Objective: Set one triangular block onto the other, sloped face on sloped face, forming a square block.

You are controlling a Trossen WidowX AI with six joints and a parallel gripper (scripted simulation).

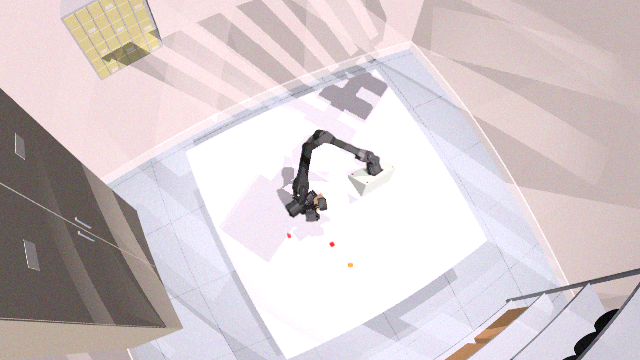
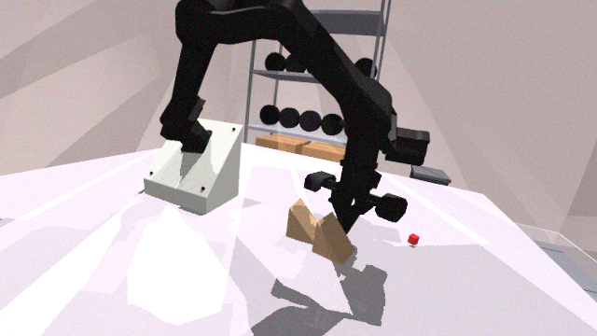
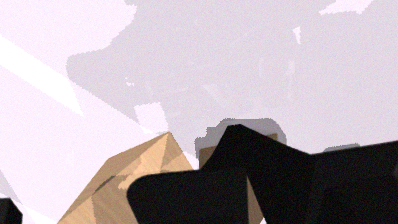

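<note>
Two tan triangular blocks stand on the table close beside each other, sloped faces down to the right in the exterior view. The left block [image 2: 298,228] [image 3: 145,167] is a little farther back. The right block [image 2: 330,243] [image 3: 204,156] is partly behind the fingers in the wrist view. In the top view the hand covers most of both; one patch of tan shows. My gripper [image 2: 346,231] [image 3: 234,131] is shut and empty, pointing down. Its tips are low, right at the right block's sloped side in the exterior view; whether they touch it cannot be told.
A red cube [image 1: 289,235] [image 2: 413,239] lies near the hand on the white table [image 1: 400,240]. Another red cube [image 1: 332,244] and an orange cube [image 1: 350,265] lie farther off. The arm's pale wedge-shaped base [image 1: 364,186] [image 2: 223,159] stands left of the blocks in the exterior view.
</note>
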